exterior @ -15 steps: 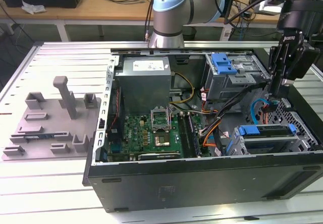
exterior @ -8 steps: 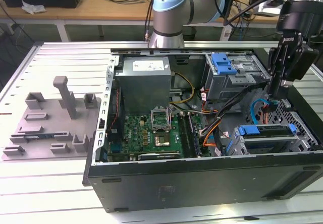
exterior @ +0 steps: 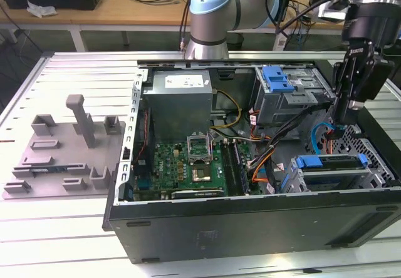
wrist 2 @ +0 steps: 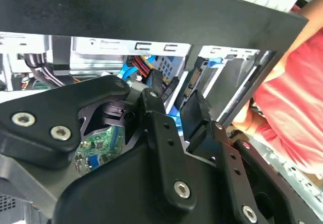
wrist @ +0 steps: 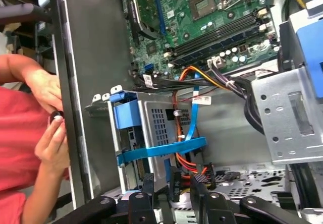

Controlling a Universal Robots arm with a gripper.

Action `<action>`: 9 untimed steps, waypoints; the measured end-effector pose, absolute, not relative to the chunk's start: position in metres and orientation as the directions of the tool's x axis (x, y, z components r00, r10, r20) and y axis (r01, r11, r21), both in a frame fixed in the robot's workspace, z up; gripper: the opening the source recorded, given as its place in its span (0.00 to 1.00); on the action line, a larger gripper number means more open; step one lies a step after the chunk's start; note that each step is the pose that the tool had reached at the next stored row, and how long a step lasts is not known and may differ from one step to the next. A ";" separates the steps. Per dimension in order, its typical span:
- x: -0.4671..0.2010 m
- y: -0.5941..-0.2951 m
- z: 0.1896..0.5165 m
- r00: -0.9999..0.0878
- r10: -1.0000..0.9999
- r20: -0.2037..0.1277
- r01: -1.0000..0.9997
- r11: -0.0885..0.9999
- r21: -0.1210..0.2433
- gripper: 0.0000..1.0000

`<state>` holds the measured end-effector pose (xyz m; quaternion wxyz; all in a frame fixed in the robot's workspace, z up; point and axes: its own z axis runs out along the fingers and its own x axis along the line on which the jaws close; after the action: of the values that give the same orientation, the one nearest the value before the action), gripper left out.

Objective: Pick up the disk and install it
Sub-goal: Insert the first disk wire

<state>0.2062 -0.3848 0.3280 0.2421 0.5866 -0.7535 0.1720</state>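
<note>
The disk [exterior: 331,165], silver in a blue carrier, sits in the drive cage at the front corner of the open computer case [exterior: 250,221], on the exterior view's right. In the first wrist view the disk [wrist: 129,122] stands slotted in that cage beside the case wall. My gripper [exterior: 339,123] hangs just above and behind the cage, apart from the disk. Its two black fingers [wrist: 147,189] are partly closed, most likely on something between the fingertips [wrist 2: 151,97].
A person's hands [wrist: 50,118] and red sleeve [wrist 2: 298,108] are at the case's outer wall next to the cage. Orange and blue cables [wrist: 194,90] run behind the cage. A second blue carrier [exterior: 278,77], the power supply [exterior: 182,99] and the motherboard [exterior: 188,165] fill the case. Grey fixtures [exterior: 62,146] lie on the exterior view's left.
</note>
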 end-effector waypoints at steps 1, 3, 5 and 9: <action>0.204 -0.382 0.328 -0.195 -0.795 0.574 -0.967 0.253 0.022 0.42; 0.202 -0.380 0.327 -0.195 -0.795 0.575 -0.967 0.253 0.022 0.42; 0.202 -0.379 0.327 -0.195 -0.794 0.576 -0.967 0.253 0.021 0.42; 0.203 -0.379 0.326 -0.194 -0.792 0.579 -0.968 0.252 0.020 0.42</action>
<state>0.2032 -0.3790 0.3263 0.2462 0.5851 -0.7519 0.1781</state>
